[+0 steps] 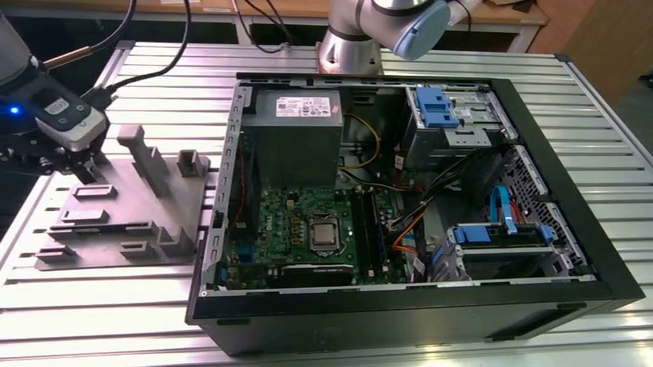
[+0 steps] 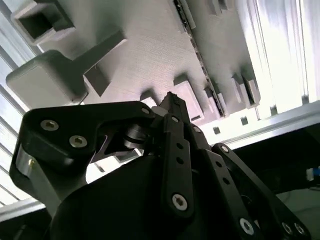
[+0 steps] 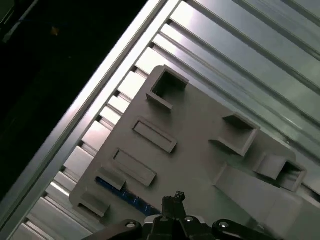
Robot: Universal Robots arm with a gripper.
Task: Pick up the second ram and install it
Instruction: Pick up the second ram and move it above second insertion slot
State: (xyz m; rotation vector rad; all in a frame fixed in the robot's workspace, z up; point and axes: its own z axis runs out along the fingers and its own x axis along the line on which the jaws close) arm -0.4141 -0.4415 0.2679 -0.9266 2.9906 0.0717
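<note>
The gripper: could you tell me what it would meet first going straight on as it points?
The gripper would probably meet the grey tray, just beside the second ram; depth is unclear, so perhaps the ram itself.

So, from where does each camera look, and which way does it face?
Exterior view: off the arm, looks down on computer case, tray, end effector.
First wrist view: on the arm, faces tray and second ram past end effector.
Second wrist view: on the arm, faces tray past end effector.
All share tray and end effector.
</note>
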